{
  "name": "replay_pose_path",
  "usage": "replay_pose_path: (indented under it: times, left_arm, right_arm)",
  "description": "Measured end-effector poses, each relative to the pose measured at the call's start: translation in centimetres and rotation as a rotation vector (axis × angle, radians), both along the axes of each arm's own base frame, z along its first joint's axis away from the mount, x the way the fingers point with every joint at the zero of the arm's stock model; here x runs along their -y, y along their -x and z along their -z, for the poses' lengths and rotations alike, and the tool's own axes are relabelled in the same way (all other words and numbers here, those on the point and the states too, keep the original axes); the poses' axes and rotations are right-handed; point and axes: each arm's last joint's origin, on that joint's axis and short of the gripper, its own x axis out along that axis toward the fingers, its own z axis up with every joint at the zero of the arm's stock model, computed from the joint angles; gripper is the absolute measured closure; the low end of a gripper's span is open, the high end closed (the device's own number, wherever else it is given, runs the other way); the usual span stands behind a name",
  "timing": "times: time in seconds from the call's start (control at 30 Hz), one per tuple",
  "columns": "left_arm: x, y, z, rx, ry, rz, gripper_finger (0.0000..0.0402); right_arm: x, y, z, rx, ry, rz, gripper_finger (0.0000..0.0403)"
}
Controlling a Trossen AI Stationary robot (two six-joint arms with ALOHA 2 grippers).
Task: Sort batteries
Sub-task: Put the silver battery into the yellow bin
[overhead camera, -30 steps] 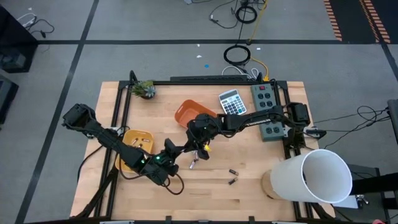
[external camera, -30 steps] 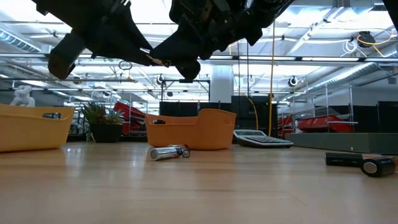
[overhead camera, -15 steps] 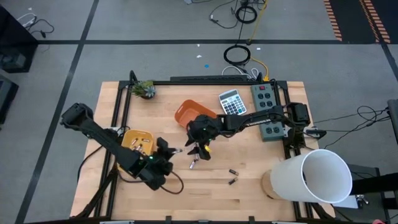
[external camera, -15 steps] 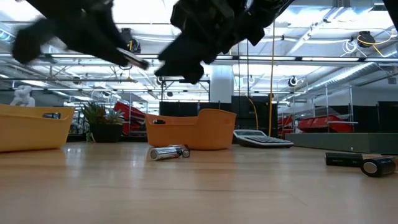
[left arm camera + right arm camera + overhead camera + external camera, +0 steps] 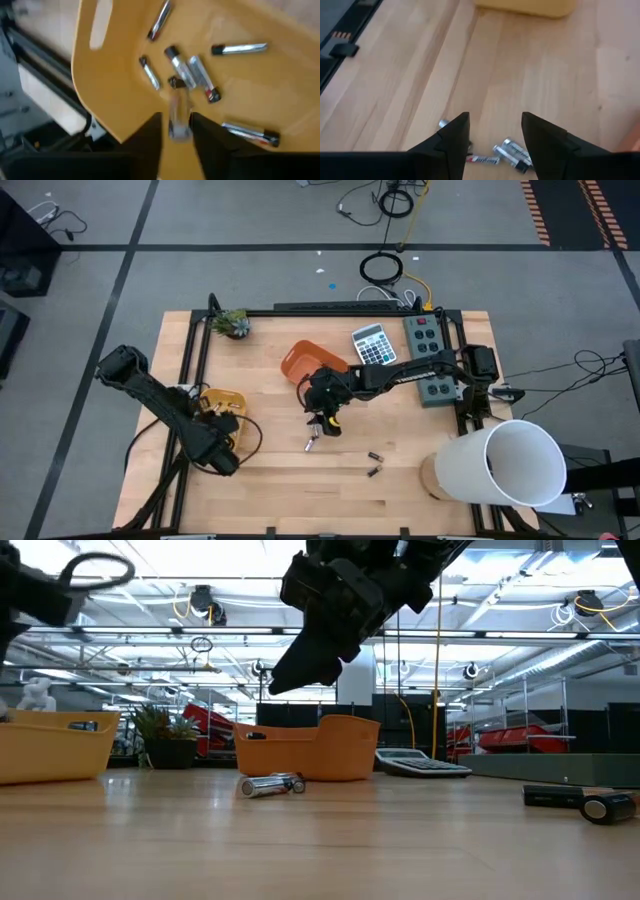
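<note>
While the right hand [image 5: 322,423] hangs spread and empty above the loose batteries [image 5: 311,442] mid-surface, the left hand [image 5: 176,131] has swung from there back over the yellow tray [image 5: 232,397]. It seems to grip a blurred silvery battery [image 5: 178,120], so one more battery is about to join those in the tray.

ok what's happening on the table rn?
Battery sorting, mid-run. The left gripper is over the yellow tray with a battery between its fingers; several batteries already lie in that tray. The right gripper is open and empty, hanging above a small cluster of batteries on the wood near the orange bin. Two more batteries lie loose farther toward the table's front edge.
</note>
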Motion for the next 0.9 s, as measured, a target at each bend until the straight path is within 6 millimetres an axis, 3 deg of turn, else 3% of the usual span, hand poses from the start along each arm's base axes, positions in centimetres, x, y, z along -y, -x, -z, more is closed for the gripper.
replay_pose_path:
  times: [0.13,0.27,0.4,0.5,0.63,0.77,0.9]
  left_arm:
    - [0.1,0.2,0.0,-0.031,0.019,0.002,0.0198]
    - [0.0,-0.3,-0.9,-0.031,0.01,0.033,0.015]
    - [-0.1,-2.4,-2.3,0.147,-0.051,0.128,0.0149]
    - [-0.1,-4.9,-2.2,0.325,-0.022,0.216,0.0158]
    - [-0.3,-8.6,-0.8,0.467,0.062,0.318,0.0169]
    - [-0.6,-12.0,0.4,0.583,0.098,0.372,0.0176]
    - [-0.8,-14.4,1.7,0.68,0.219,0.316,0.0176]
  right_arm:
    - [-0.2,0.4,0.4,-0.052,0.008,-0.018,0.0232]
    - [-0.5,0.9,0.9,-0.118,0.038,-0.037,0.0232]
    - [-1.4,1.3,1.2,-0.154,0.119,-0.056,0.0232]
    - [-2.7,1.7,1.4,-0.176,0.202,-0.123,0.0232]
    - [-4.5,2.1,1.8,-0.204,0.31,-0.144,0.0232]
    - [-5.3,3.0,2.3,-0.302,0.309,-0.131,0.0232]
    - [-5.7,3.9,2.6,-0.407,0.363,-0.049,0.0232]
